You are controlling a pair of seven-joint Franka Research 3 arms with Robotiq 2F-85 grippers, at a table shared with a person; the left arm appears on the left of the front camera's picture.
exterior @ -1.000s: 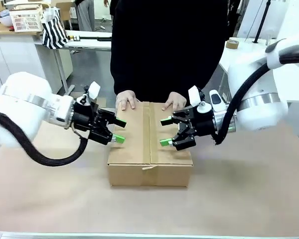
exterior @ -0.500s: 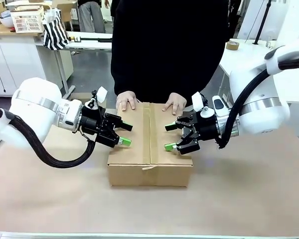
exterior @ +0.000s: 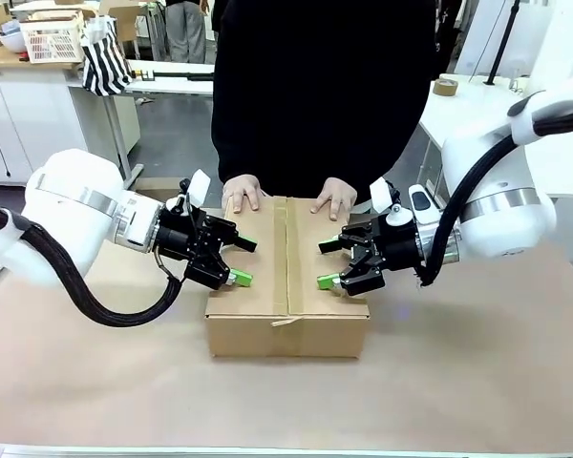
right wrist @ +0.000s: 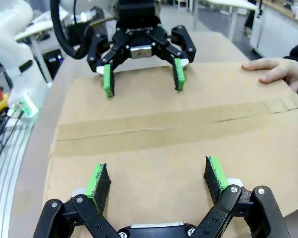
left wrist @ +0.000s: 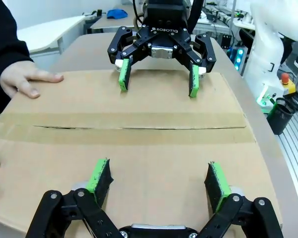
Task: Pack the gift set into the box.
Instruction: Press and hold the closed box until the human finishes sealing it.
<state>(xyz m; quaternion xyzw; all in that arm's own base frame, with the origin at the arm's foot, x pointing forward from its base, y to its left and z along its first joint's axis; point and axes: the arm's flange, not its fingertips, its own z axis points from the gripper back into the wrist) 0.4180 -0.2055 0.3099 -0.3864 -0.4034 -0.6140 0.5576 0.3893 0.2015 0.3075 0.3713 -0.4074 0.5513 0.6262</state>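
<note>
Both arms have sunk a little in the last second. The left gripper point(exterior: 244, 261) now hangs over the 9 o'clock side of the box point(exterior: 286, 329), and the right gripper point(exterior: 323, 265) hangs over its 3 o'clock side. The fingers of both are spread wide and hold nothing. The box sits in the middle of the worktop point(exterior: 477, 372) with its top flaps folded flat. A strip of brown tape seems to run along the line where they meet. The person's hands point(exterior: 241, 192) press on the edge at 12 o'clock and have not moved. The gift set is probably inside, hidden under the flaps, so the packing looks nearly done. I think the arms are there to press the flaps down or hold the box. The worktop is covered in plain brown paper. Far back at 10 o'clock are a white basket point(exterior: 50, 38) and a striped bag point(exterior: 105, 62). At 2 o'clock a tape roll point(exterior: 446, 86) lies on a white table.
</note>
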